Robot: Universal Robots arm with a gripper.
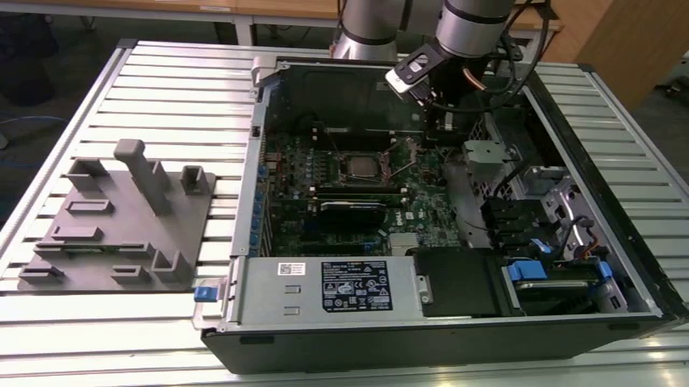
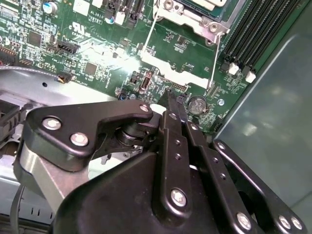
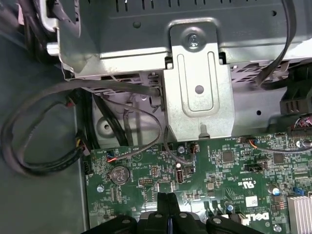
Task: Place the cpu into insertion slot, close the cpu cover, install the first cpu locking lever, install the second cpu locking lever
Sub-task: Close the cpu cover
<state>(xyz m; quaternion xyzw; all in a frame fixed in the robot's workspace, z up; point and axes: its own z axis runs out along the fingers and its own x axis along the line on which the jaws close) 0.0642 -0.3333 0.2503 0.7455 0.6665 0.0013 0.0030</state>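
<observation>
You've got the gripper (image 1: 446, 127) low inside the open PC case (image 1: 323, 322). In the exterior view it's at abt 2 o'clock from the insertion slot (image 1: 344, 167), near it but apart. Jaws are pressed tight together w/ nothing betw them. In the first wrist view the fingertips (image 3: 163, 210) meet over the green board (image 3: 234, 170), w/ the coin battery (image 3: 118, 174) close by and a grey metal bracket (image 3: 197, 92) beyond.

The cpu (image 1: 362, 166) shows as a dull silver square sitting in the slot, mid-board. Can't tell from here whether it's fully seated. In the second wrist view two thin wire levers (image 2: 146, 41) run out from the slot's frame across the board toward the gripper, not tucked in.

Outside the case, at its 9 o'clock in the exterior view, a grey fixture plate (image 1: 119, 234) lies on the slatted table (image 1: 173, 72).
</observation>
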